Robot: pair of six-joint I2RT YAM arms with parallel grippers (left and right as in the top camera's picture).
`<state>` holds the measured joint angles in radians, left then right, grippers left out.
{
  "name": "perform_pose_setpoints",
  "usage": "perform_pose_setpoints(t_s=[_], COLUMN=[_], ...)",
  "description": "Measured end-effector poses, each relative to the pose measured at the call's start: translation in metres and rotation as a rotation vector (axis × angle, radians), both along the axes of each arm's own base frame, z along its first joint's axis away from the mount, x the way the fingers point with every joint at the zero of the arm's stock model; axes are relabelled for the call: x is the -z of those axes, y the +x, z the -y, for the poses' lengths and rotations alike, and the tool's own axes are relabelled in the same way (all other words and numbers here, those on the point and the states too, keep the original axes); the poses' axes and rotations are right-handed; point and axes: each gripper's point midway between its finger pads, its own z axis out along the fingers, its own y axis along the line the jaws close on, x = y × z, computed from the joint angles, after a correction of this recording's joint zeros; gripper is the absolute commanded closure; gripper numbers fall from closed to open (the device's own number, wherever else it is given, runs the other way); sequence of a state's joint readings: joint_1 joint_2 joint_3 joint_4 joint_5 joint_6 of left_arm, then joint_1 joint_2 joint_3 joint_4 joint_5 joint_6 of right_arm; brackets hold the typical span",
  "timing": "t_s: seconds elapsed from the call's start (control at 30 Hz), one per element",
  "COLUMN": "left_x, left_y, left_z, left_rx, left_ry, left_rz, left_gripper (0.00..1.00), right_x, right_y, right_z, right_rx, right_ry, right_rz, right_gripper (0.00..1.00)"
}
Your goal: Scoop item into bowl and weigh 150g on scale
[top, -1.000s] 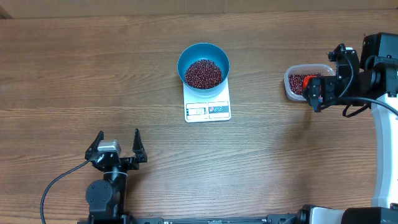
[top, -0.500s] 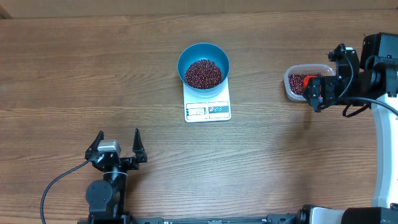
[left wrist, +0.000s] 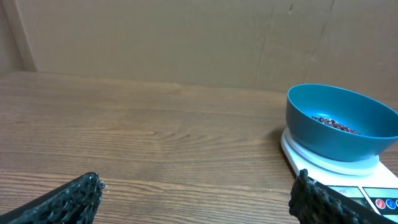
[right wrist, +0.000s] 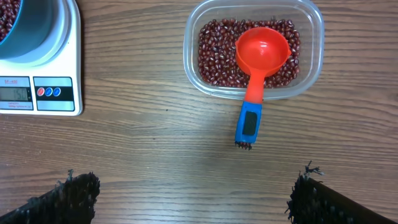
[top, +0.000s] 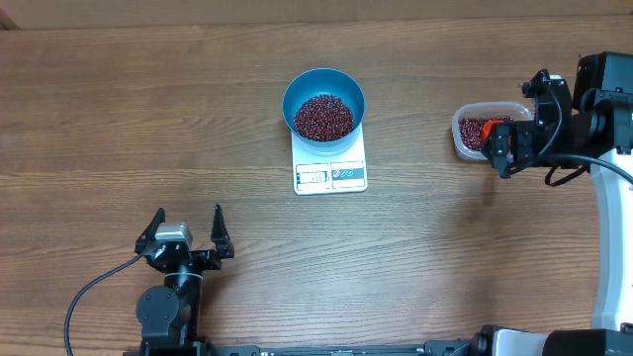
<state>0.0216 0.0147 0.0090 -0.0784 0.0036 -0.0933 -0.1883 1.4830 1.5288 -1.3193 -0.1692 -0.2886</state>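
The blue bowl [top: 323,91] stands on the white scale [top: 330,168] at the table's middle, with a heap of dark red beans [top: 323,117] inside it. The left wrist view shows the bowl [left wrist: 339,134] and scale [left wrist: 314,162] to the far right. My left gripper [top: 188,233] rests open near the front edge, well short of the scale, with nothing between its fingers [left wrist: 74,199]. My right gripper [top: 501,148] hangs open above the table just in front of the bean tub [top: 465,138], holding nothing. Its wrist view shows the scale [right wrist: 40,93] at upper left.
A clear plastic tub [right wrist: 314,59] at the right holds more beans [right wrist: 214,53]. A scoop with a red cup [right wrist: 262,51] lies on those beans. Its blue handle [right wrist: 250,123] sticks out over the rim onto the wood, toward my right gripper [right wrist: 196,194].
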Motion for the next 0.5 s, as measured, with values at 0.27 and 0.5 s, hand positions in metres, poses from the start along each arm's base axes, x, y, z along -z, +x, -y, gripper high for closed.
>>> perform_pose_setpoints(t_s=[0.27,0.5], left_x=[0.0000,0.0001], left_y=[0.0000,0.0000], left_z=[0.0000,0.0000], left_rx=[0.000,0.000], left_ry=[0.000,0.000], left_rz=[0.000,0.000], left_gripper=[0.01,0.01], right_x=[0.0000,0.0000], right_y=[0.0001,0.0001], right_z=[0.0001,0.0000], right_rx=[0.000,0.000], right_ry=[-0.001,0.000], right_rz=[0.000,0.000], right_gripper=[0.00,0.00])
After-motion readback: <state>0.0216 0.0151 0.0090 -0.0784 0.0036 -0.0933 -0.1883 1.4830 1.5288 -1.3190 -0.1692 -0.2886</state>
